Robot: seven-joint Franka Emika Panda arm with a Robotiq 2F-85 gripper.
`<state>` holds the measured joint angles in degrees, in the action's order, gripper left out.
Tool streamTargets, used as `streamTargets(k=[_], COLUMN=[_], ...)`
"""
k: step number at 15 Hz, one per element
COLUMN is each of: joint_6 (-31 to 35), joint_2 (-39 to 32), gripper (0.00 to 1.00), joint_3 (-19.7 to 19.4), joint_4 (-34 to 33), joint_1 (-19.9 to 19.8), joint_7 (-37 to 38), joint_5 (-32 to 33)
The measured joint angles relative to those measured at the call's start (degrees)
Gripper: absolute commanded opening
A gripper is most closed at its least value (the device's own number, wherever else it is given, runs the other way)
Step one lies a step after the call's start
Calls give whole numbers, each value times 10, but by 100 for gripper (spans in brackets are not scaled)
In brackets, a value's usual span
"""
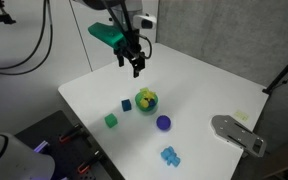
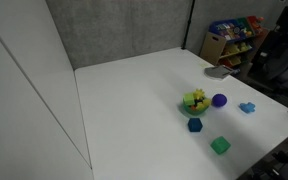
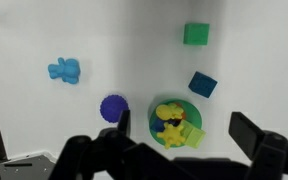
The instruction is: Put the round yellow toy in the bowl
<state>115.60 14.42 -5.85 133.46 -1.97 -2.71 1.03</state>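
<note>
Hovering above the table [image 1: 209, 85], arm [image 1: 111, 35] tilted downward, jaws wide apart, empty, round yellow toy [image 3: 169, 123] in the bowl [image 3: 153, 112].

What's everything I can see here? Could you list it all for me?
table: one, white, fills the scene
bowl: one, green, mid-table
round yellow toy: one, yellow, lying in the bowl
ball: one, dark purple, close beside the bowl
cubes: two, dark blue and green, near the bowl
lumpy toy: one, light blue, past the ball
grey object: one, at the table's edge; unclear what it is
shelf: one, colourful items, background
robot arm: one, black with a green part, raised above the table; its fingers open, holding nothing
</note>
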Motion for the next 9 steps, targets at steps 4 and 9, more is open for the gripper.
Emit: streamTargets(k=[4, 9], joint_6=[-54, -58], joint_2=[87, 114], gripper=[100, 100], joint_3=[0, 0], joint_4=[23, 38], joint_1=[-6, -8], joint_7=[24, 28], joint_5=[0, 0])
